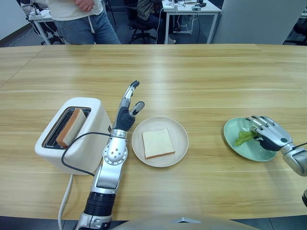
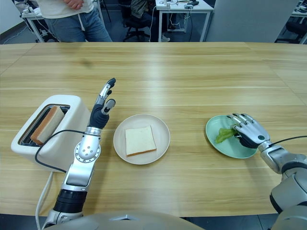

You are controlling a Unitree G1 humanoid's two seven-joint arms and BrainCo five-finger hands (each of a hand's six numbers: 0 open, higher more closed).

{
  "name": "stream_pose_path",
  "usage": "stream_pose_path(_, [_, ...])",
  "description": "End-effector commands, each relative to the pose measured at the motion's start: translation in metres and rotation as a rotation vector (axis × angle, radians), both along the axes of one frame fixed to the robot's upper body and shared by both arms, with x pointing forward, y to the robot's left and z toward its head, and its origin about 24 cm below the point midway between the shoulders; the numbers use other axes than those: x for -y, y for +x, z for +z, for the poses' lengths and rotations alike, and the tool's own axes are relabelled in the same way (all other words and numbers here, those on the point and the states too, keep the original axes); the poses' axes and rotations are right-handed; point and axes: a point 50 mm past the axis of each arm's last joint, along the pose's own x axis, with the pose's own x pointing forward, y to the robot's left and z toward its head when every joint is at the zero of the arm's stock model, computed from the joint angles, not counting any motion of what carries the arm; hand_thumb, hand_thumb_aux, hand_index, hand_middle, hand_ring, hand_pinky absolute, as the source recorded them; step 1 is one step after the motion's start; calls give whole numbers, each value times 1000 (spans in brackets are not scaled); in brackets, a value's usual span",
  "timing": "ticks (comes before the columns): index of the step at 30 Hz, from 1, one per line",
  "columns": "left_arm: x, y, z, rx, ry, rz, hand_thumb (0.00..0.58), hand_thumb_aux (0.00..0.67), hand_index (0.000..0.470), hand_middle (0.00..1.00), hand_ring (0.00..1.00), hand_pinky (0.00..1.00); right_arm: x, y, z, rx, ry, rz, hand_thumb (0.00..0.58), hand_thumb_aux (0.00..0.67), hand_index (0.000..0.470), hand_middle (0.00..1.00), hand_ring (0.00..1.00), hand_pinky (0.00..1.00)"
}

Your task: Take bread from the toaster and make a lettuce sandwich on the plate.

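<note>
Awaiting lettuce (image 1: pixel 244 137) and the toaster slice (image 1: pixel 71 127), one plated slice (image 1: pixel 158 143) lay centre; left hand (image 1: pixel 125 117) splayed empty, right hand (image 1: pixel 269 134) grip indeterminate.

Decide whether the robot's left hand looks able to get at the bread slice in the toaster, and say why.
Probably yes. The left hand is open, empty and beside the toaster; the bread slice sticks up from the slot with nothing over it.

Glossy wooden table (image 1: pixel 201 81), smooth matt toaster (image 1: pixel 93 139), glazed green plate (image 2: pixel 216 143), metallic right hand (image 2: pixel 249 129)
</note>
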Motion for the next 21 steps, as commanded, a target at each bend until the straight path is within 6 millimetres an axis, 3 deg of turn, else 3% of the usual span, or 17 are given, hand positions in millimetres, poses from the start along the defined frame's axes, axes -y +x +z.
stream_pose_path(1, [1, 2, -5, -19, 6, 3, 0, 0, 0, 0, 0, 0, -1, 3, 6, 21, -19, 37, 580, 670, 460, 0, 0, 0])
stream_pose_path(11, [0, 2, -7, -15, 13, 10, 0, 0, 0, 0, 0, 0, -19, 19, 22, 101, 4, 172, 580, 670, 460, 0, 0, 0])
stream_pose_path(17, [-9, 4, -3, 16, 0, 51, 0, 0, 0, 0, 0, 0, -69, 47, 49, 171, 124, 414, 580, 670, 460, 0, 0, 0])
stream_pose_path(21, [-10, 7, -5, 14, -3, 56, 0, 0, 0, 0, 0, 0, -104, 54, 62, 162, 193, 566, 580, 670, 460, 0, 0, 0])
